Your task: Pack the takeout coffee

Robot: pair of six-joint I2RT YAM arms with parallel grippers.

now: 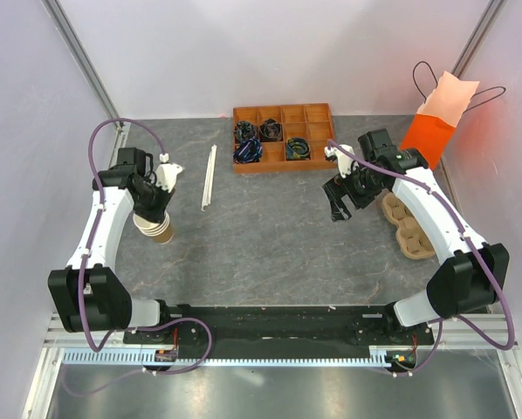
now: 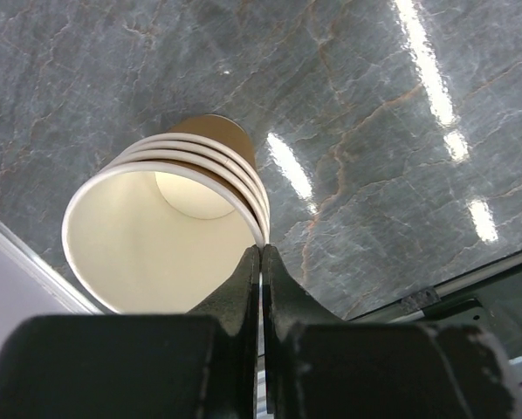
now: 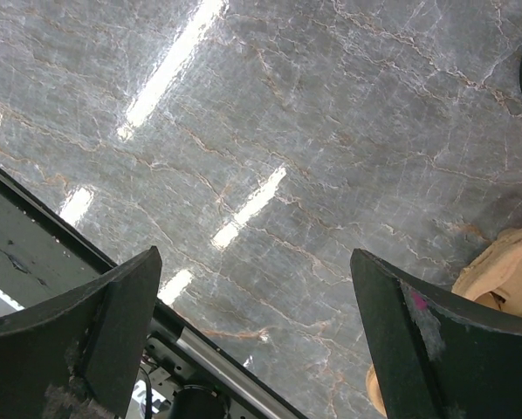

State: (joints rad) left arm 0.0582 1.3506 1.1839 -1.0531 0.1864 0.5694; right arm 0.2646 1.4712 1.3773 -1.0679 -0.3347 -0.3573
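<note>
Bright, even light from overhead.
Strip-lamp glare streaks my grey table (image 3: 331, 131) in both wrist views; my left fingers (image 2: 239, 292) loom dark and blurred up close, the cup stack (image 2: 156, 227) glows pale inside.

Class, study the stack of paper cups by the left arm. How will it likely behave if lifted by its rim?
Probably light: the stack of paper cups is thin, empty paper. The rim may flex, since the left tool pinches just one wall. Nested cups could slip apart, as only the top one looks gripped.
</note>
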